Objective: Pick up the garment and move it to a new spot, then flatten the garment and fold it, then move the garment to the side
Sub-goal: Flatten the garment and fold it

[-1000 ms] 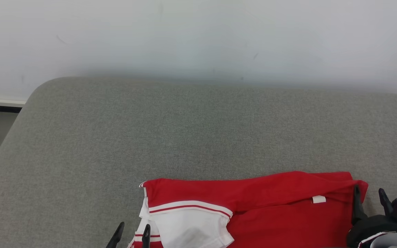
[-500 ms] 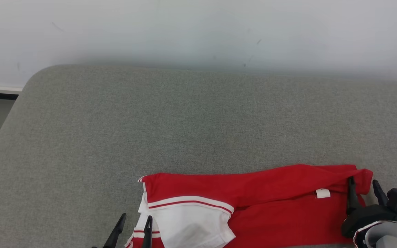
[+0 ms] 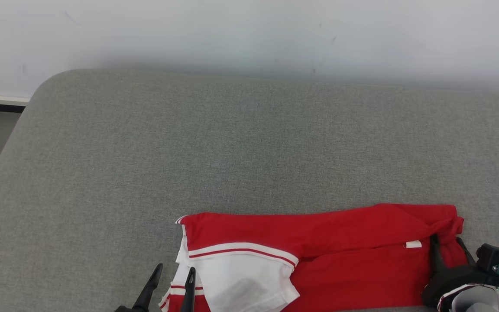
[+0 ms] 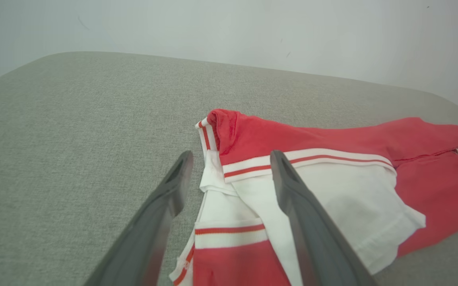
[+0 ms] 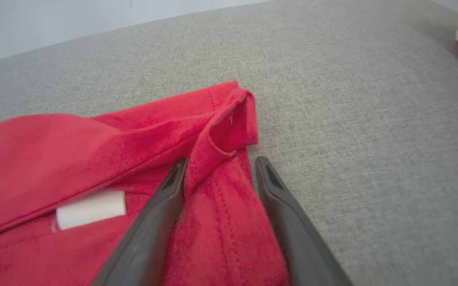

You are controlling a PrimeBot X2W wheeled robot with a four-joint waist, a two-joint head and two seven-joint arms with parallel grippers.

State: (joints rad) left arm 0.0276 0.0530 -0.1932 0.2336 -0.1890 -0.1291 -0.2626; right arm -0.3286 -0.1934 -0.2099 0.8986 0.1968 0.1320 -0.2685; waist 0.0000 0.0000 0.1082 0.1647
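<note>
— Jaws first: how are they found to stand on each side?

— Both pairs are seen spread wide, and nothing is pinched. On the left gripper (image 4: 231,159) one finger is held over the bare grey cushion (image 3: 232,151) and the other over the white striped panel (image 4: 332,190) at the left end of the garment (image 3: 340,242). By the right gripper (image 5: 222,163) the rolled red hem corner (image 5: 233,115) is straddled. Its inner finger seems to be laid against the cloth, though contact cannot be confirmed.

— And where is the garment placed relative to them?

— It is laid along the near edge of the cushion, partly folded, with its long axis run from left to right. It lies just ahead of and beneath both sets of fingers, so one end is covered by each arm. A white label (image 3: 413,244) is seen just beside the right gripper.

— Which arm is judged nearer?

— The right, since cloth already lies between its fingers. The left is set at the very edge, half off the fabric.

— What is called for next?

— A closing of the right pair alone on the right end is probably needed, so that this end may be folded over to the left. A slip at the rolled right corner should be guarded against.
</note>
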